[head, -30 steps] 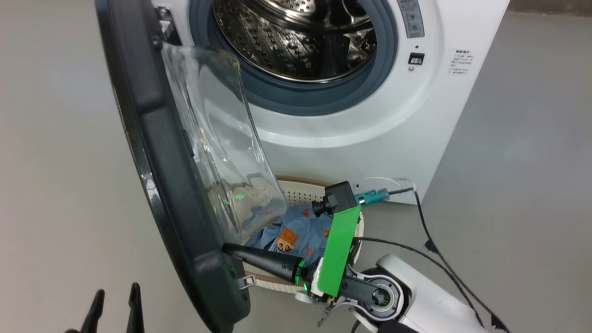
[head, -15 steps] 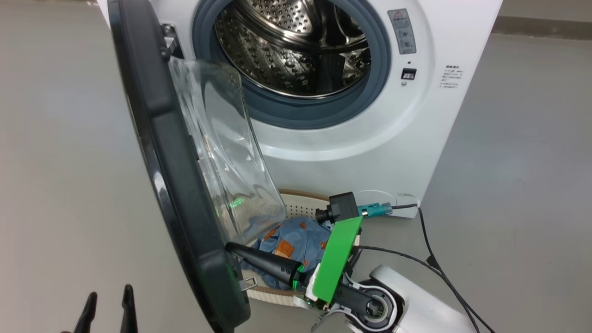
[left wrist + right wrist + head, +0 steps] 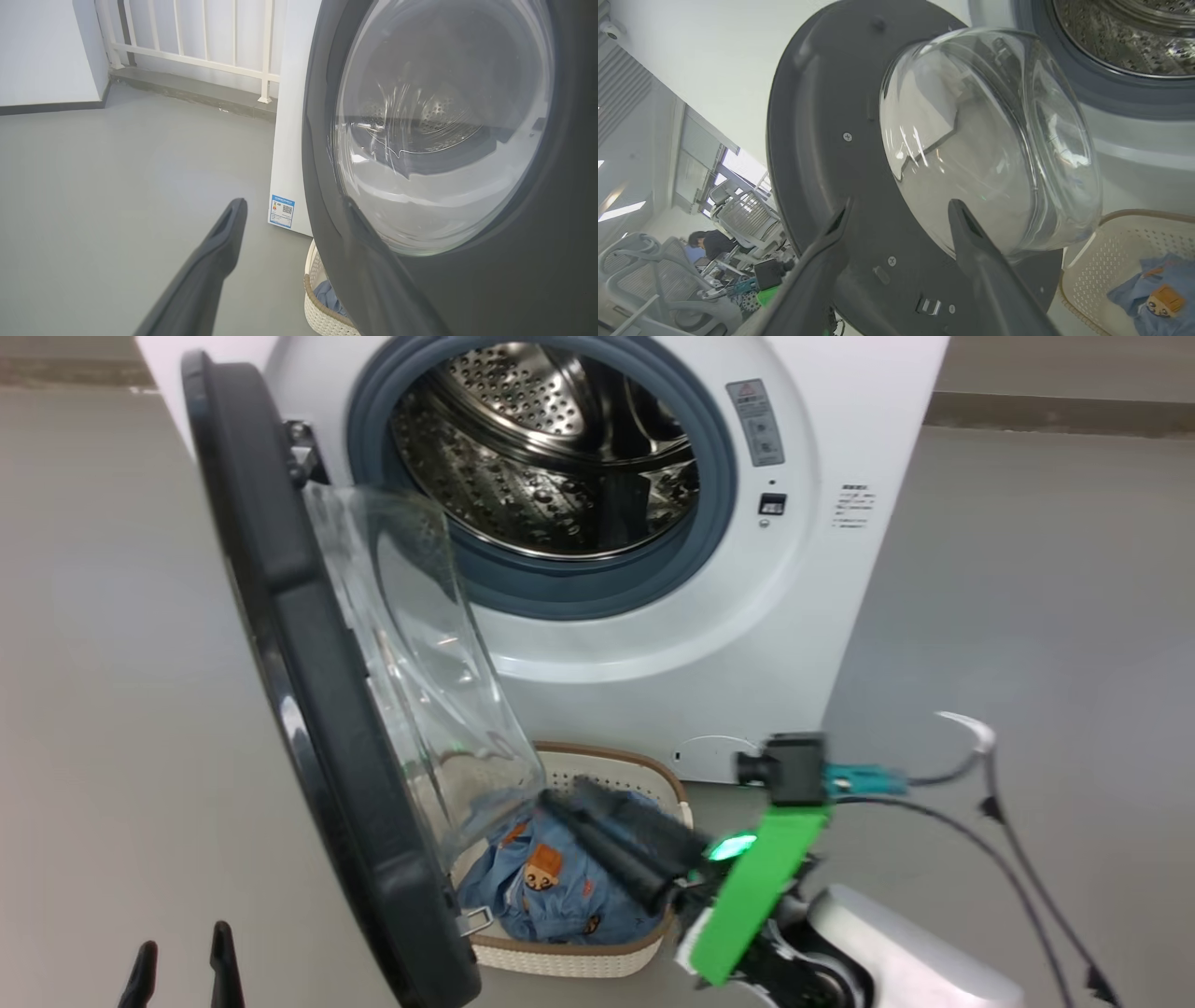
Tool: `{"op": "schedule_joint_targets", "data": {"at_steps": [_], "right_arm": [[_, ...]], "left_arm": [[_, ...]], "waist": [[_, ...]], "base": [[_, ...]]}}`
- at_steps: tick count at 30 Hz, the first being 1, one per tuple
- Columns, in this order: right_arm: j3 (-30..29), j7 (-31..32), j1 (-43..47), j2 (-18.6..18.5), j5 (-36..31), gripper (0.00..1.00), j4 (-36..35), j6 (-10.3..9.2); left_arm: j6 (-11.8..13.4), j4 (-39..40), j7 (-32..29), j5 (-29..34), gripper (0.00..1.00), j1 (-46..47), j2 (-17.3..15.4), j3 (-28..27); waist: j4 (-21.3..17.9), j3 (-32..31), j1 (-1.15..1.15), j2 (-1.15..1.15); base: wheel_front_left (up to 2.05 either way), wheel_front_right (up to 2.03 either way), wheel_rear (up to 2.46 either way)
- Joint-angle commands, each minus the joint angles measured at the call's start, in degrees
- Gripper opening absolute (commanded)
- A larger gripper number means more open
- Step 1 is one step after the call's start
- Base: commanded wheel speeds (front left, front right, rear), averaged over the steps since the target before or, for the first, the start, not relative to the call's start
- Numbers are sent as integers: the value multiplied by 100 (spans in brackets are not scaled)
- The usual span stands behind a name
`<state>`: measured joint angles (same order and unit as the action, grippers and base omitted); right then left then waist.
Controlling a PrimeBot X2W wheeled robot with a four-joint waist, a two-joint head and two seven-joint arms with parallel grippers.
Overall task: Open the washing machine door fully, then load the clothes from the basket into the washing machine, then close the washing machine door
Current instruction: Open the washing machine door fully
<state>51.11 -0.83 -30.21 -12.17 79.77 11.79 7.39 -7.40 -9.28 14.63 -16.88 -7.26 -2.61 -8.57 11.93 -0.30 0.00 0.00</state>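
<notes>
The large round washing machine door [image 3: 289, 607], with its wide black rim and bulging clear glass bowl, stands swung out to the left of the big white front-loading washing machine [image 3: 653, 644], roughly square to the machine's front, so the mouth of the perforated steel drum [image 3: 541, 457] is uncovered. I judge the opening step as largely done, though the door may have more swing left, and its lower edge hangs over the left part of the small cream-white perforated basket with a brown woven-look rim [image 3: 569, 957]. The basket sits on the grey floor [image 3: 1027, 569] just in front of the machine, below the drum mouth. The clothes [image 3: 551, 887], light blue fabric printed with orange figures, lie inside it, and the visible part of the drum looks empty, so loading has not begun and closing the door comes after that. The right pincer [image 3: 568, 793] hangs over the basket in front of the machine, blurred, its fingers apart with nothing between them and pointing at the door's inner face; whether it touches the fabric I cannot tell. The left pincer [image 3: 182, 941] waits well out from the machine on the door's outer side, also spread and empty.
</notes>
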Motion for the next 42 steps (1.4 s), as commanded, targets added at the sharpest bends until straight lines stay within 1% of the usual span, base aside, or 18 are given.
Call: {"op": "schedule_joint_targets", "data": {"at_steps": [1, 4, 8, 10, 12, 14, 15, 16, 20, 25, 27, 29, 32, 33, 35, 36, 38, 42], "right_arm": [[118, -510, 92, -134, -329, 100, -176, 10], [210, -1095, 161, -483, -535, 100, -206, 10], [9, -1386, 367, -926, -892, 100, -156, 10], [-370, -1409, 541, -1061, -1106, 100, -197, 10], [-860, -1413, 781, -1145, -1530, 100, -255, 10], [-1356, -1414, 1054, -1216, -2096, 100, -300, 10], [-1356, -1414, 1054, -1216, -2096, 100, -300, 10], [-1593, -1415, 1204, -1217, -2372, 100, -324, 10], [-2503, -1415, 1789, -1103, -3453, 100, -426, 10], [-3565, -1416, 2349, -809, -4497, 100, -512, 10], [-3861, -1416, 2501, -734, -4934, 100, -576, 10], [-4196, -1416, 2660, -561, -5180, 100, -651, 10], [-4613, -1416, 2900, -424, -5645, 100, -713, 10], [-4864, -1416, 3034, -331, -5904, 100, -714, 10], [-4971, -1416, 3094, -279, -5990, 100, -704, 10], [-5209, -1416, 3172, -185, -6172, 100, -721, 10], [-5366, -1416, 3236, -137, -6388, 100, -731, 10], [-5599, -1417, 3317, -36, -6590, 100, -756, 10]], "left_arm": [[-9, 174, 37, 84, 100, 95, -45, -242], [-9, 183, 37, 105, 100, 75, -43, -290], [-9, 211, 37, 139, 100, 35, -40, -347], [-9, 254, 37, 135, 100, 5, -38, -377], [-9, 280, 37, 136, 100, -32, -36, -406], [-9, 294, 37, 137, 100, -69, -33, -425], [-9, 294, 37, 137, 100, -69, -33, -425], [-9, 299, 37, 138, 100, -87, -32, -440], [-9, 292, 37, 121, 100, -151, -30, -523], [-9, 303, 37, 135, 100, -190, -28, -482], [-9, 316, 37, 139, 100, -196, -28, -509], [-9, 329, 37, 143, 100, -203, -28, -541], [-9, 332, 37, 158, 100, -229, -28, -579], [-9, 325, 37, 165, 100, -248, -28, -595], [-9, 320, 37, 169, 100, -257, -28, -596], [-9, 322, 37, 172, 100, -274, -28, -605], [-9, 327, 37, 177, 100, -289, -29, -607], [-9, 333, 37, 176, 100, -311, -44, -598]], "waist": [[-132, -30, 0, 0], [-241, -42, 0, 0], [-357, -72, 0, 0], [-422, -87, 0, 0], [-477, -106, 0, 0], [-517, -125, 0, 0], [-517, -125, 0, 0], [-538, -136, 0, 0], [-641, -178, 0, 0], [-741, -175, 0, 0], [-793, -168, 0, 0], [-834, -157, 0, 0], [-882, -148, 0, 0], [-908, -146, 0, 0], [-917, -146, 0, 0], [-937, -139, 0, 0], [-951, -131, 0, 0], [-958, -120, 0, 0]], "base": [[0, 0, 0], [0, 0, 0], [0, 0, 0], [0, 0, 0], [0, 0, 0], [0, 0, 0], [0, 0, 0], [0, 0, 0], [0, 0, 0], [0, 0, 0], [0, 0, 0], [0, 0, 0], [0, 0, 0], [0, 0, 0], [0, 0, 0], [0, 0, 0], [0, 0, 0], [0, 0, 0]]}}
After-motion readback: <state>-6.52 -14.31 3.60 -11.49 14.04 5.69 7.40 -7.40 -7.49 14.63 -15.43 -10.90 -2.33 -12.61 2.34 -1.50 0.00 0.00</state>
